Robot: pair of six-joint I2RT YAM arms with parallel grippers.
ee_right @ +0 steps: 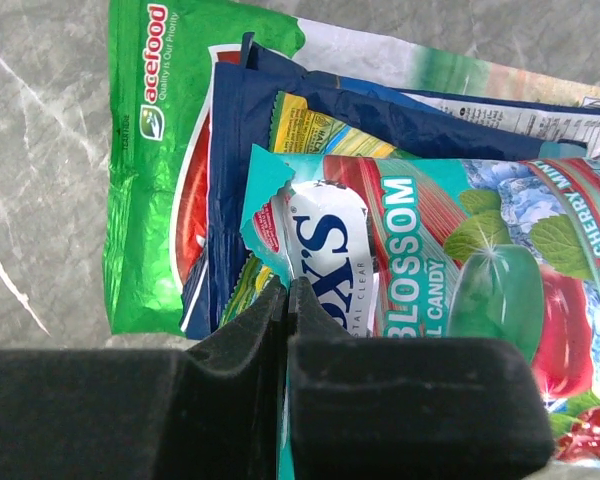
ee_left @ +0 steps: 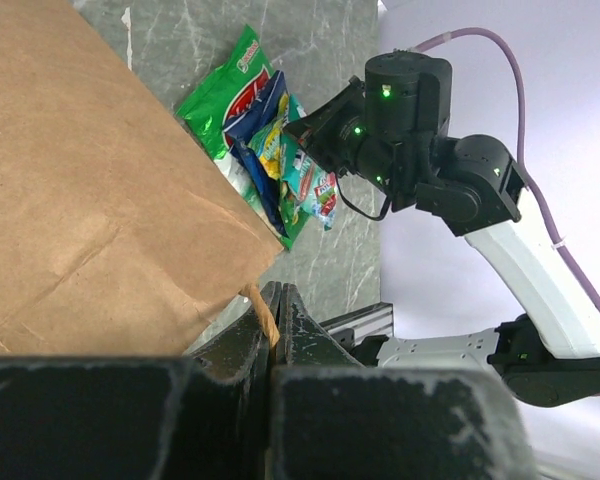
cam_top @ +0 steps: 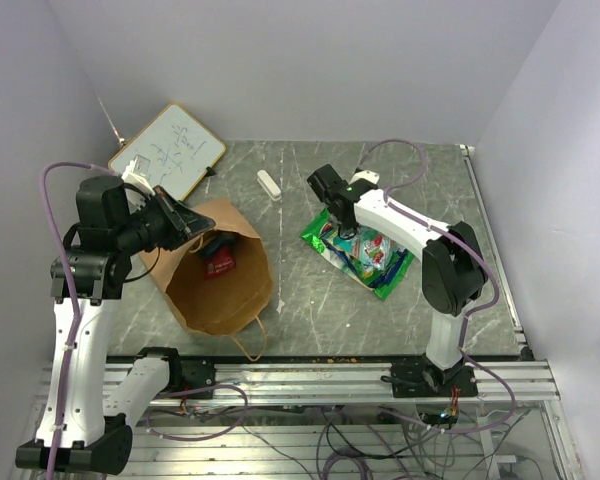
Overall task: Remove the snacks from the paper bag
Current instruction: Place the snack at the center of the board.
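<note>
Snack pile (cam_top: 361, 251) sits on the worktop (cam_top: 310, 310) right of centre in the top view. There's a green packet (ee_right: 145, 200) at the bottom, a blue one (ee_right: 230, 190) on it and a teal candy packet (ee_right: 420, 240) on top. Right fingers (ee_right: 302, 330) are pressed together on that teal packet's edge. Paper bag (cam_top: 218, 285) lies left of the pile (a red packet (cam_top: 220, 264) shows inside), with the left fingers (ee_left: 294, 325) pinched shut on its edge.

Robot lab cell here: bare white walls (cam_top: 280, 60) box in a stone-look table (cam_top: 300, 310), aluminium rail (cam_top: 330, 378) up front, loose cables (cam_top: 310, 445) trailing below.
</note>
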